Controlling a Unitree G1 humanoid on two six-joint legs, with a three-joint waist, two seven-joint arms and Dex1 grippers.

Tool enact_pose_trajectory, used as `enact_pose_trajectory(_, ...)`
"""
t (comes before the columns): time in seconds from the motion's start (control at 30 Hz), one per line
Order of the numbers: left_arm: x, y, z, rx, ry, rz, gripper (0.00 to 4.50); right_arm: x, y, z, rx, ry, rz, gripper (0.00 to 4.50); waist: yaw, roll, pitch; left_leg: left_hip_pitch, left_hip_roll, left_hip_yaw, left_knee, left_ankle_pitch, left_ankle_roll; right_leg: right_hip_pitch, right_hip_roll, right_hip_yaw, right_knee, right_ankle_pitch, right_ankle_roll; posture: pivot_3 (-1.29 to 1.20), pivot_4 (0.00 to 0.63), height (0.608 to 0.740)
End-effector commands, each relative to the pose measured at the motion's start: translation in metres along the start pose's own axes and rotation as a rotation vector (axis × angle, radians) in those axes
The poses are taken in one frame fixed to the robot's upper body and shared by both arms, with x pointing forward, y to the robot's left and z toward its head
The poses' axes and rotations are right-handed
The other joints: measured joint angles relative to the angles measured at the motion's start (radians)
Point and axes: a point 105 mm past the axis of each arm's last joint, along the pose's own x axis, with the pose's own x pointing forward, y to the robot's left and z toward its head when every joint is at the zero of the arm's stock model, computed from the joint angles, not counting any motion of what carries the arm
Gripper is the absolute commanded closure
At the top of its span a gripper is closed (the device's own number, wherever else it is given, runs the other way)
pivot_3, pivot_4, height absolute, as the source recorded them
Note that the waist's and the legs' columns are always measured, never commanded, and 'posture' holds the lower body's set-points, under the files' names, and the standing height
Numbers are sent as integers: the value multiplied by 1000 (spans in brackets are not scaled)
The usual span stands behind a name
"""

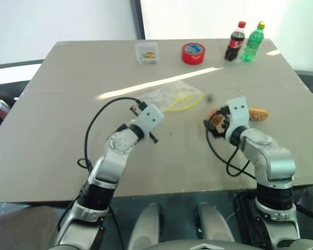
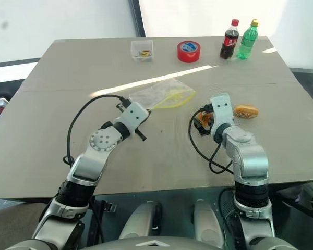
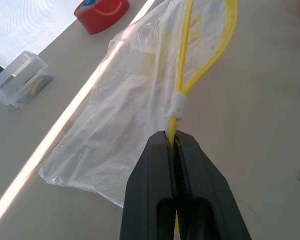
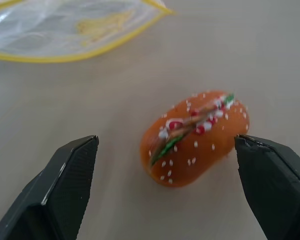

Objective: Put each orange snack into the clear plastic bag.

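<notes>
The clear plastic bag (image 1: 173,97) lies crinkled at mid-table, its yellow strip curving along the open edge. My left gripper (image 3: 172,140) is shut on that yellow strip, just below the small white slider (image 3: 178,104). One orange snack (image 4: 195,137), an oval bun with speckles and a red-green stripe, rests on the table between the spread fingers of my open right gripper (image 4: 166,141), touching neither finger. A second orange snack (image 2: 246,111) lies on the table just to the right of that gripper.
Along the far edge stand a small clear box (image 1: 147,52), a red tape roll (image 1: 193,53), a cola bottle (image 1: 236,41) and a green bottle (image 1: 253,41). Black cables loop beside both wrists. The beige table (image 1: 68,135) ends close to my arms.
</notes>
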Motion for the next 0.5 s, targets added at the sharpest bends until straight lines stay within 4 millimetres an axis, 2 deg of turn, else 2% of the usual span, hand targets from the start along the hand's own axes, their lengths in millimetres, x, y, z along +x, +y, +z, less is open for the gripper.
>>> enact_pose_trajectory(0.03, 0, 4, 9, 19, -31, 18, 4500, -6, -1, 7, 33, -15, -40, 51, 0, 0, 0, 0, 0, 0, 0, 0, 0, 0, 0, 0, 0, 0, 0, 0, 150, 740)
enact_pose_trajectory(0.4, 1, 4, 11, 24, -36, 18, 4500, 29, 7, 8, 140, -46, -55, 51, -4, 0, 0, 0, 0, 1, -1, 0, 0, 0, 0, 0, 0, 0, 0, 0, 150, 740)
enact_pose_trajectory(0.5, 0, 4, 10, 24, -32, 22, 4500, 36, -8, 3, 129, -47, -120, 51, -3, 0, 0, 0, 0, 1, -1, 0, 0, 0, 0, 0, -1, 0, 0, 0, 150, 740)
